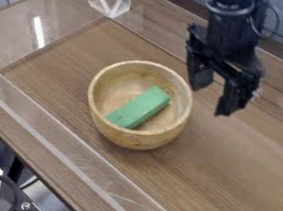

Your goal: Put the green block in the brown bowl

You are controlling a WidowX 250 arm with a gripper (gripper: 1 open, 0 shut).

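Lying slantwise inside the brown bowl (137, 105) at the middle of the frame, the green block (140, 107) rests on the bowl's floor, so the placing looks done. To the upper right hangs the black gripper (217, 87), fingers spread, empty, pointing down beside the bowl's rim, likely having let go.

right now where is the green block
The green block lies inside the brown bowl near the middle of the camera view, with the open gripper above and to the bowl's right.
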